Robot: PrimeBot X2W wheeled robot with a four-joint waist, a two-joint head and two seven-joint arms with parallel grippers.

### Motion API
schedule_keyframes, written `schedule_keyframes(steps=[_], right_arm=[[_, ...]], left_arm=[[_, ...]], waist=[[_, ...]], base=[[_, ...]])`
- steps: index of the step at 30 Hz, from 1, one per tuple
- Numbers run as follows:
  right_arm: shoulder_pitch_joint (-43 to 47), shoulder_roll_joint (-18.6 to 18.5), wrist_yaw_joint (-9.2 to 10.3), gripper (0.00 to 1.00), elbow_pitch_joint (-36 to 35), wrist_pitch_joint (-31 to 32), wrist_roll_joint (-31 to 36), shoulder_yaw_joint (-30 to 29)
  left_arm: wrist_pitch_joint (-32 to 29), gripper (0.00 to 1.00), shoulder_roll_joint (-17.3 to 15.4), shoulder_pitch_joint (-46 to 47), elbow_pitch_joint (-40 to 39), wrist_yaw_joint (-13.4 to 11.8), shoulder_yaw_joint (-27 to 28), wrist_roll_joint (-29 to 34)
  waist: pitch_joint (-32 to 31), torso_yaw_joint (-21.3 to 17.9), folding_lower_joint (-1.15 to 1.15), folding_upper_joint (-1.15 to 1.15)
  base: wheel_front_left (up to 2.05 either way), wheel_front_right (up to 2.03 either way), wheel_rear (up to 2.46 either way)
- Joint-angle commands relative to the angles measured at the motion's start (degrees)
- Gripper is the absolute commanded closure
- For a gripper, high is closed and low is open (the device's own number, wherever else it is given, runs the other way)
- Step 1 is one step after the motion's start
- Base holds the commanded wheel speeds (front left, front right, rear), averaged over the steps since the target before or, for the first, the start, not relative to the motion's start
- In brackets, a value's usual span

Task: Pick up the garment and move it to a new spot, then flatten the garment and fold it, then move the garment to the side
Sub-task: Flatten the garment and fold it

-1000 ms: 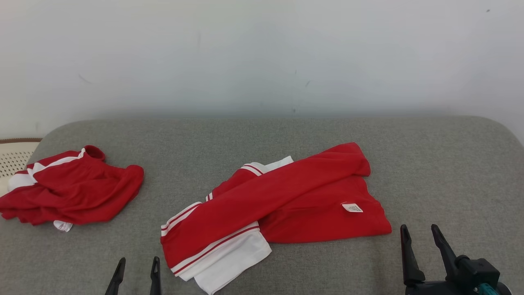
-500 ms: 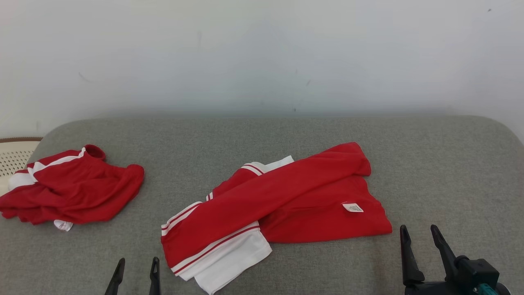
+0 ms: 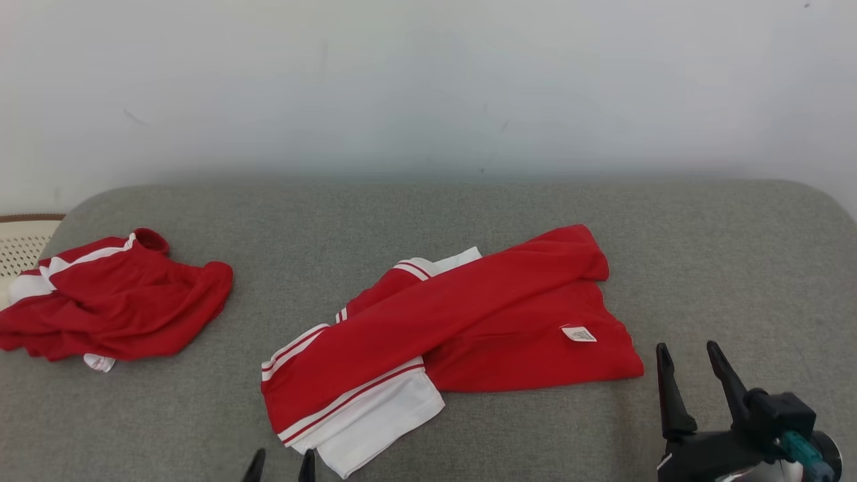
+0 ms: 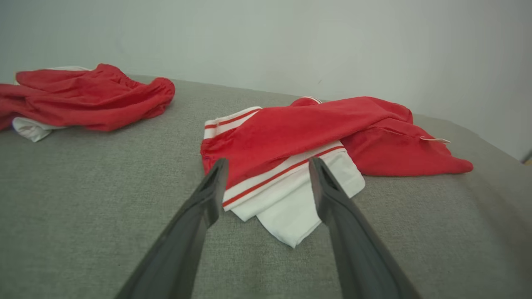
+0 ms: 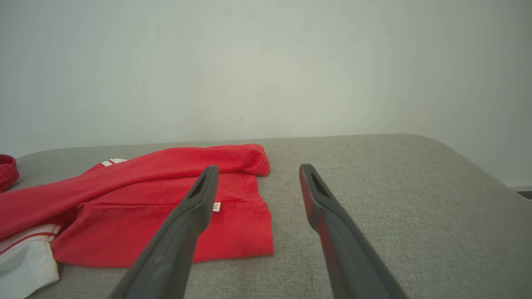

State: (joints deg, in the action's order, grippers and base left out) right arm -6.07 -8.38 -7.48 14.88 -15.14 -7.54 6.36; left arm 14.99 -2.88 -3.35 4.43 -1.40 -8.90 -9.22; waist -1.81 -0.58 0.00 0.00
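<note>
Both sets of jaws stand wide open and hold nothing; the step looks like the first one, picking the garment up. The left gripper (image 3: 281,465) waits low at the near edge, just beside the white end (image 3: 381,422) of the garment (image 3: 469,321); the garment lies bunched and folded over itself in the middle of the grey counter (image 3: 736,268). The left jaws should go down over that white striped end and pinch every layer, not just the top one. The right gripper (image 3: 687,348) waits just beside the red corner near the small white label (image 3: 578,333); it should pinch that corner. Both arms should then lift together, since soft cloth will sag and drag if one side goes up first.

Around it, from the left: a pale thing with small holes (image 3: 20,244) peeks past the counter's edge; a second red heap (image 3: 114,308) lies well apart from the garment, and the robot should not grab it by mistake; a plain wall (image 3: 428,80) stands behind. Nothing sits between the jaws and the garment.
</note>
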Motion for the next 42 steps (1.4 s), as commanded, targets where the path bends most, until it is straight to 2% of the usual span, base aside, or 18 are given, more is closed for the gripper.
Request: schedule_keyframes(steps=[1, 8, 17, 26, 42], right_arm=[[-0.8, -0.6, -0.03, 0.00, 0.7, 0.0, 0.0, 0.2], [-8.2, -1.9, -0.03, 0.00, 11.9, 1.6, -1.3, 1.2], [-18.8, -2.7, -0.03, 0.00, 26.0, 0.5, -3.8, 4.9], [-24.2, -2.7, -0.03, 0.00, 33.6, -0.1, -5.3, 7.4], [-31.3, -3.1, -0.03, 0.00, 43.4, -0.1, -8.3, 9.9]], left_arm=[[0.2, 0.00, 0.0, 0.6, 0.7, 0.4, -0.4, -1.8], [0.2, 0.00, 0.0, 3.9, 9.4, 1.6, -7.9, -7.0], [0.2, 0.00, 0.0, 8.5, 17.1, 2.0, -11.8, -9.6], [0.2, 0.00, -0.1, 12.4, 22.6, 1.9, -13.0, -11.1], [0.2, 0.00, -0.1, 15.6, 24.7, 1.7, -14.0, -11.7]], waist=[[0.4, 0.0, 0.00, 0.00], [2.0, 0.3, 0.00, 0.00], [4.2, 0.4, 0.00, 0.00], [5.4, 0.0, 0.00, 0.00], [8.1, 0.5, 0.00, 0.00]], base=[[0.00, 0.00, 0.00], [0.00, 0.00, 0.00], [0.00, 0.00, 0.00], [0.00, 0.00, 0.00], [0.00, 0.00, 0.00]])
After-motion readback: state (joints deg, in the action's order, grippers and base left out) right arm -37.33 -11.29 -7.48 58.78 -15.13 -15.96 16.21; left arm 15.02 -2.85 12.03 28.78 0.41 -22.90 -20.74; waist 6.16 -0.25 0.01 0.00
